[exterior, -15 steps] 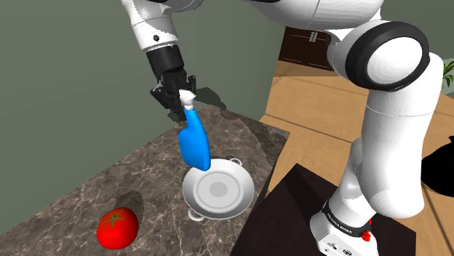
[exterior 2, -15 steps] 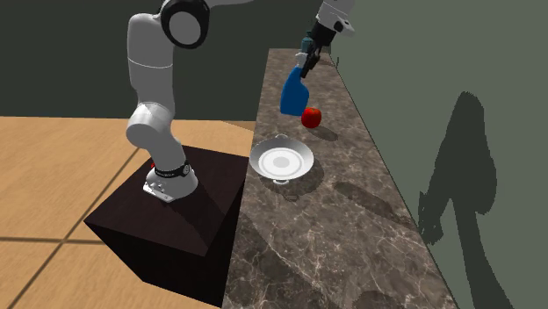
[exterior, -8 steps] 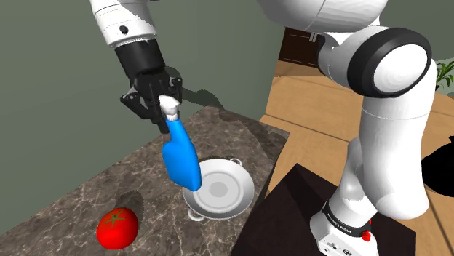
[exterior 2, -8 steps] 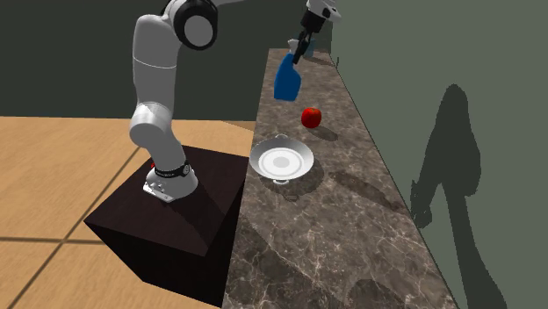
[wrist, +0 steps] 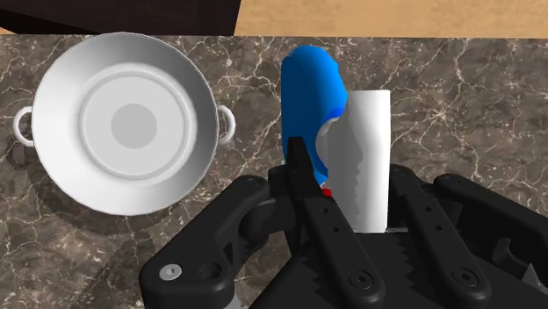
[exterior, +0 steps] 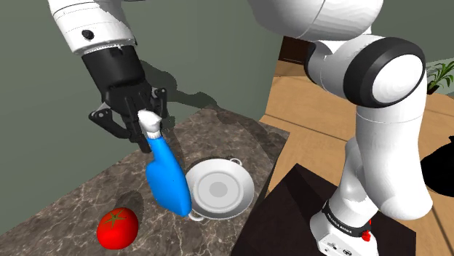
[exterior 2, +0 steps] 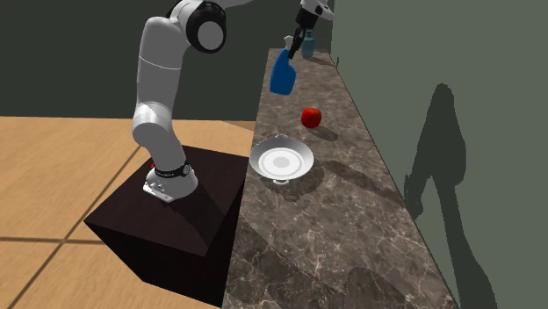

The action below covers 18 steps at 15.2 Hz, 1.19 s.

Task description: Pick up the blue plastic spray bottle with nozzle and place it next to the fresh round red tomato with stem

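Hand (exterior: pixel 148 122): all black, closed on the white nozzle (exterior: pixel 149 118) of the spray bottle (exterior: pixel 167 182). In the wrist view the two fingers (wrist: pixel 305 171) clasp the white, squared nozzle block (wrist: pixel 369 158) from either side.

Spray bottle: smooth, glossy blue body, rounded at the shoulders and widening towards the base. It hangs from the hand, clear of the counter (exterior: pixel 80 196), tilted with its base swung towards the shoulder view's right. In that view its lower end overlaps the rim of the bowl (exterior: pixel 218 190). The wrist view shows the blue body (wrist: pixel 312 97) beside the bowl (wrist: pixel 127 123), apart from it, with counter stone beneath.

Tomato (exterior: pixel 118 227): round, shiny red, dark green star-shaped stem on top. It rests on the counter, near the bottle's base in the shoulder view. In the second exterior view the tomato (exterior 2: pixel 311 117) lies between the bowl (exterior 2: pixel 281 161) and the raised bottle (exterior 2: pixel 282 75).

Bowl: plain white, shallow, circular, flat centre, two small loop handles on opposite sides.

Counter (exterior 2: pixel 351 228): long, narrow, dark brown marble with pale veining, polished, set against a grey-green wall.

Stand (exterior: pixel 291 211): dark box on a wooden plank floor.
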Each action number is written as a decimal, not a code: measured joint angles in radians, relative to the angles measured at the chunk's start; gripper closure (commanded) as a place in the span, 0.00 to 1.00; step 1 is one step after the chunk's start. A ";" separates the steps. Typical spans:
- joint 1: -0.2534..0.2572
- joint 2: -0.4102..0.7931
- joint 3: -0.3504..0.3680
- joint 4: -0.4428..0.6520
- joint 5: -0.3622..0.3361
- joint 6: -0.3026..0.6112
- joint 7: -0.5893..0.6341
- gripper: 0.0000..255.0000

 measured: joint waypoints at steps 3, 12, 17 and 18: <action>-0.006 -0.023 -0.002 -0.076 0.001 0.052 -0.013 1.00; -0.015 -0.068 -0.006 -0.266 0.003 0.194 -0.044 1.00; -0.017 -0.078 -0.008 -0.346 0.002 0.264 -0.058 1.00; -0.018 -0.079 -0.008 -0.359 0.002 0.275 -0.061 1.00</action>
